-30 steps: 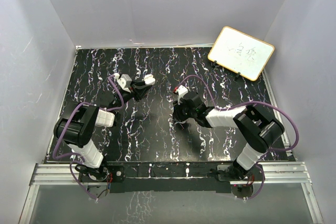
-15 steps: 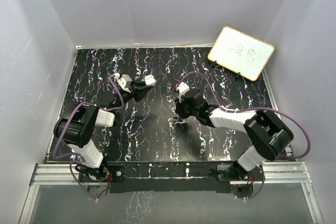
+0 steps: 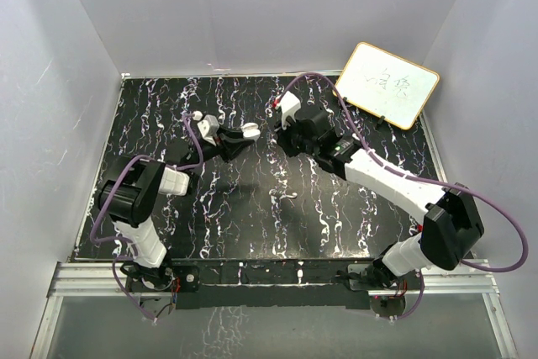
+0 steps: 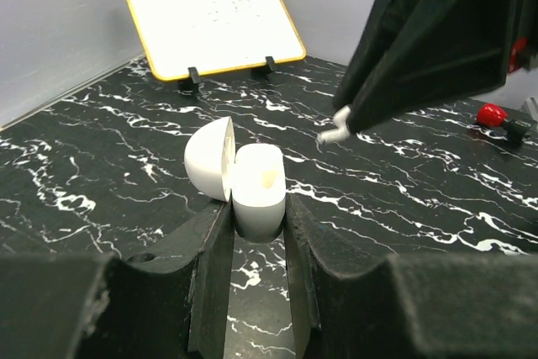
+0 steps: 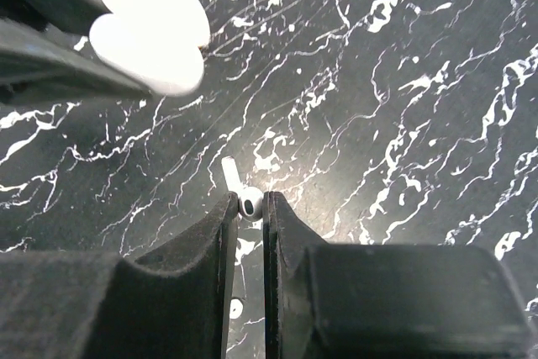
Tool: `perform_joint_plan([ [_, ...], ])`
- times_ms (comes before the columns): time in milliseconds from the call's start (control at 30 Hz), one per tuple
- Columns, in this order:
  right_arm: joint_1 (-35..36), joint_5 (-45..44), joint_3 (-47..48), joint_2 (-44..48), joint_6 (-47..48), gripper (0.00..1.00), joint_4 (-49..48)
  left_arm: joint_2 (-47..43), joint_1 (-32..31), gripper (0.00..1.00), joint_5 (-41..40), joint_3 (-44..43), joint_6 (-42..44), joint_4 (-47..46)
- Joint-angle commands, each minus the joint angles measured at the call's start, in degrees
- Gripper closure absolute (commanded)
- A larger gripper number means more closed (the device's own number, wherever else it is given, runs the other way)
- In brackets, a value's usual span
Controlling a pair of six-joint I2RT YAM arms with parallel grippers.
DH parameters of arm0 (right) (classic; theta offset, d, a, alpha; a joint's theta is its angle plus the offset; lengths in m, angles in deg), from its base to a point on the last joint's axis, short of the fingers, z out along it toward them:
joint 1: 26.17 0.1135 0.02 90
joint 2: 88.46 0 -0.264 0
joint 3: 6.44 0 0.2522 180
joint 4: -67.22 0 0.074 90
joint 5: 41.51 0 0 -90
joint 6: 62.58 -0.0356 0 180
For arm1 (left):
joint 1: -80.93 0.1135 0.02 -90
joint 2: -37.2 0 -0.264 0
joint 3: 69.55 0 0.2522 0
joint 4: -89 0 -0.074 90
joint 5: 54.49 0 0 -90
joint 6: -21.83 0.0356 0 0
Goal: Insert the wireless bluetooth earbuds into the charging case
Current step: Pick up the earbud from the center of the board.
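Observation:
The charging case [image 4: 256,187] is white, not red, and its lid [image 4: 210,157] stands open. My left gripper [image 4: 258,208] is shut on its lower half and holds it above the table. From above, the case [image 3: 250,131] shows at the tips of the left gripper [image 3: 242,135]. My right gripper [image 5: 250,199] is shut on a white earbud [image 5: 250,204] with its stem pointing away from the fingers. That earbud [image 4: 334,128] hangs just right of the case. The right gripper [image 3: 282,140] is close beside the case [image 5: 151,31].
A whiteboard [image 3: 387,84] leans at the back right corner of the black marbled table [image 3: 210,224]. A tiny white piece [image 3: 289,197] lies mid-table, too small to identify. A small red object [image 4: 492,113] shows at the right of the left wrist view.
My right arm has risen from the table's middle and moved back, toward the case, carrying the earbud. The left gripper with the case has shifted slightly right.

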Motion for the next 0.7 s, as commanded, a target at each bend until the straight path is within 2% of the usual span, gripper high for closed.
perform_joint_plan([
  [0, 0.3, 0.0, 7.2, 1.1, 2.6, 0.92, 8.1, -0.1, -1.6, 1.0, 2.7, -2.6, -1.1, -10.2],
  [133, 0.3, -1.0, 7.4, 2.8, 3.8, 0.92, 7.1, 0.4, -3.0, 1.0, 4.4, -3.7, -1.3, -10.2],
  [433, 0.9, -1.7, 14.1, 2.2, 6.5, 0.93, 13.2, 3.6, -5.0, 1.0, 9.8, -5.3, 2.1, -10.1],
  [667, 1.1, -3.0, 16.5, 2.1, 7.2, 0.94, 16.8, 3.9, -5.0, 1.0, 10.3, -6.3, 2.9, -9.5],
])
